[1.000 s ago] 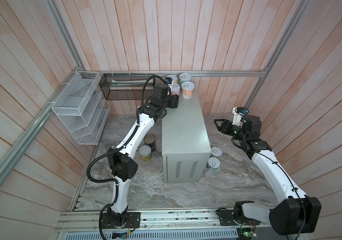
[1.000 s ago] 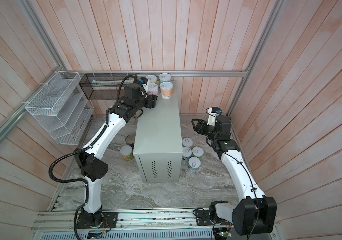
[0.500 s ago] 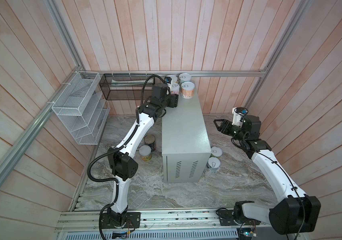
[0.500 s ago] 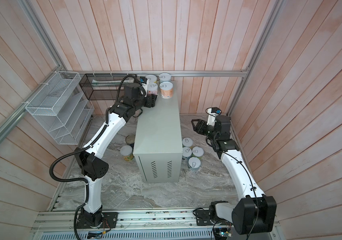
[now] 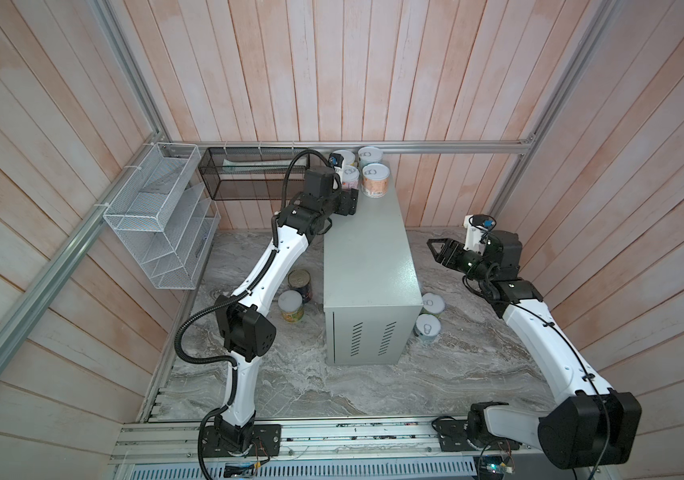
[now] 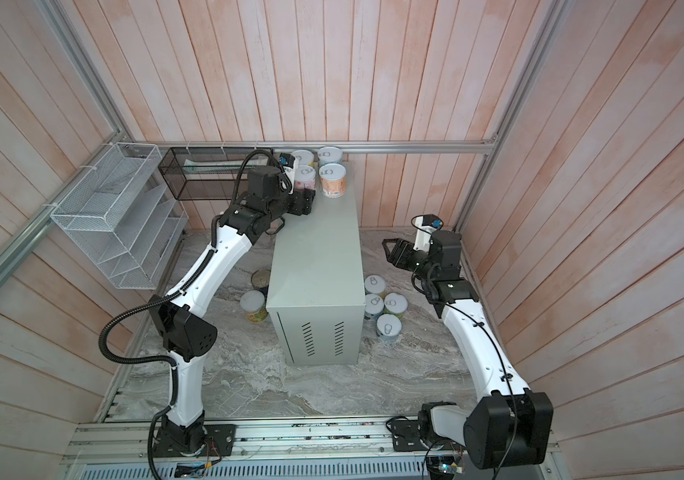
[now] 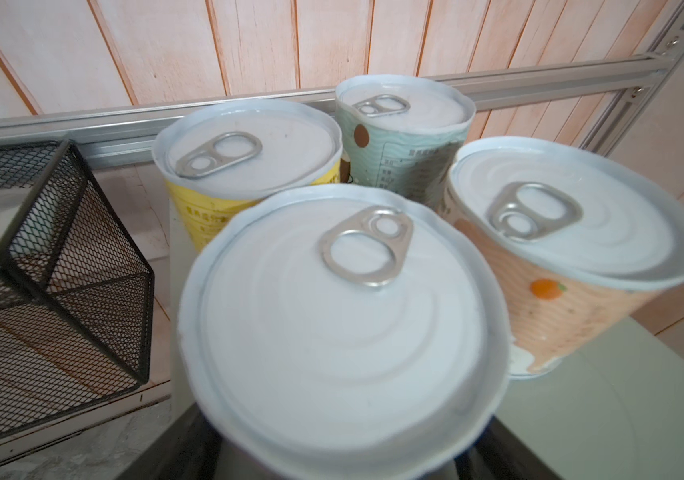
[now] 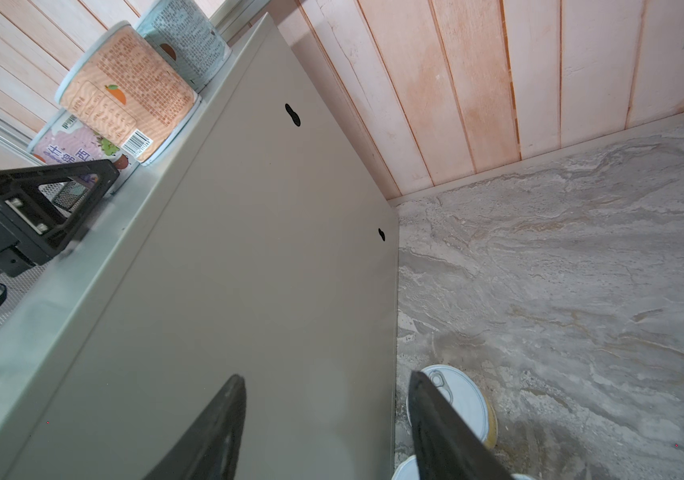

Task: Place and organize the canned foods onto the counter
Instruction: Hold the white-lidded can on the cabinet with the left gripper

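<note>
Canned foods: four stand clustered at the counter's far end, six tins wait on the marble floor; left gripper flanks the purple-labelled tin, grip unclear, right gripper hangs slightly parted, empty.

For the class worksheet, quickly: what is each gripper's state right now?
Left gripper: around the purple-label can; whether it is clamped or loose cannot be told.
Right gripper: open, holding nothing.

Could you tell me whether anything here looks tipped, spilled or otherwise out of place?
Nothing stands out. The four cans on the counter stand upright in a tight cluster at its far end; the other cans, on the marble floor either side of it, are upright too. No spill shows.
</note>
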Available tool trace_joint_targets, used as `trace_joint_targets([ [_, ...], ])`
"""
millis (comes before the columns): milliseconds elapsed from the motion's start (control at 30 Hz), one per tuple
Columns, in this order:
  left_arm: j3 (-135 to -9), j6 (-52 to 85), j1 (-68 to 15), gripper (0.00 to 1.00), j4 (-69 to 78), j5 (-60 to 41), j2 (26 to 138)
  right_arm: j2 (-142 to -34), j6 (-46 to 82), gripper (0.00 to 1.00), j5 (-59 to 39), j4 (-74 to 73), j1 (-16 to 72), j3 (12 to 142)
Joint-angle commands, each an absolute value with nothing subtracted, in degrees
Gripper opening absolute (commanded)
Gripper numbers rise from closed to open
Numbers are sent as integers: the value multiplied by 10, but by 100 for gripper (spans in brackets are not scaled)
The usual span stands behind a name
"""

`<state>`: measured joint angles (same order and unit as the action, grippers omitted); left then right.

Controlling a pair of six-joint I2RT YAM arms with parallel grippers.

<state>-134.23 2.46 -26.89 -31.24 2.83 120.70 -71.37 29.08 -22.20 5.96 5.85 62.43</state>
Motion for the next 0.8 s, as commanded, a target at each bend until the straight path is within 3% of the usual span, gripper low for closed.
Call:
trace_joint_targets([
  [0,-1341,15,-266,93,-328,32,1213,-710,294,63,-231,52,60,635],
  [67,-1334,9,-269,100,-327,40,1206,-706,293,65,-229,57,63,637],
  [433,-1202,-66,-317,100,-283,93,1092,-647,267,70,-168,90,77,621],
  [567,-1166,-48,-318,100,-295,82,1040,-625,261,76,-135,107,76,611],
  [767,-980,-23,-313,100,-215,91,879,-599,276,81,-76,137,71,586],
])
